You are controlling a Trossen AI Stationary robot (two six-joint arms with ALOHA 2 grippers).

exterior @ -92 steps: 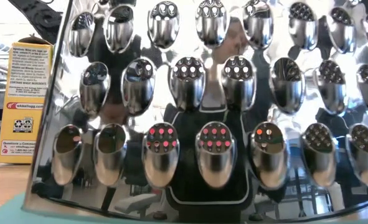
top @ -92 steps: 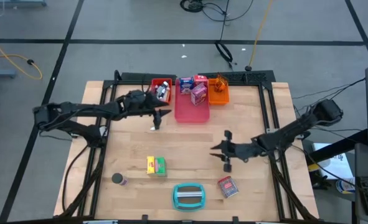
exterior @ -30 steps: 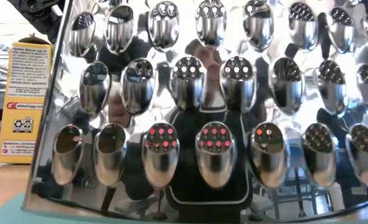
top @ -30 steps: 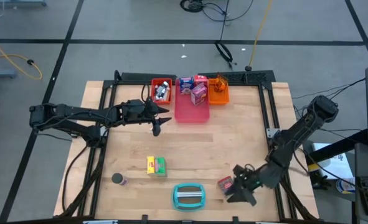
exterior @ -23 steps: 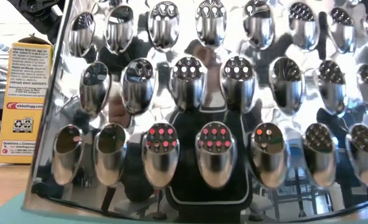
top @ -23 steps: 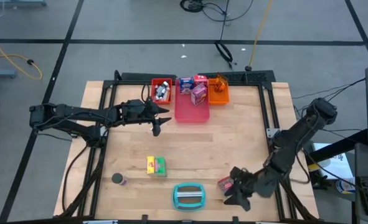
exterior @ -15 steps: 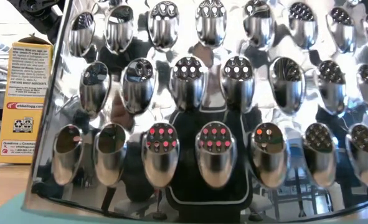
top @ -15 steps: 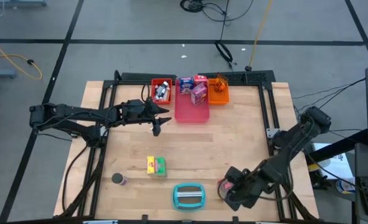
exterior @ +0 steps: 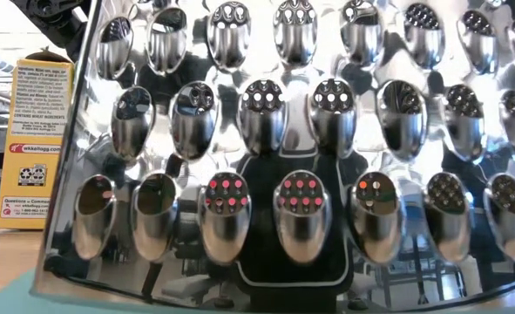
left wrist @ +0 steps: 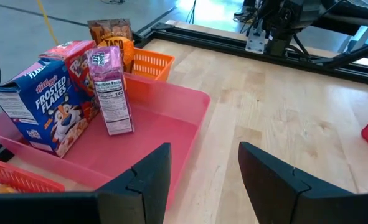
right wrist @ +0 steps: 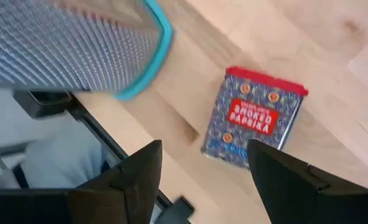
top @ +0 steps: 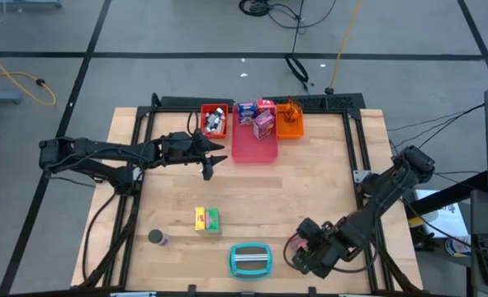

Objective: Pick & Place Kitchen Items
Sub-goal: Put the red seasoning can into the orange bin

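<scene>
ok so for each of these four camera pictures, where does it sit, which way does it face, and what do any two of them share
High: above the table, looking straight down; both arms show.
Low: at tabletop height, filled by the grater; part of an arm shows at top left.
Left wrist: looks past the open left hand at the pink tray.
Right wrist: looks down past the open right hand at the smoked paprika tin.
Shared: the grater shows in the high, low and right wrist views.
</scene>
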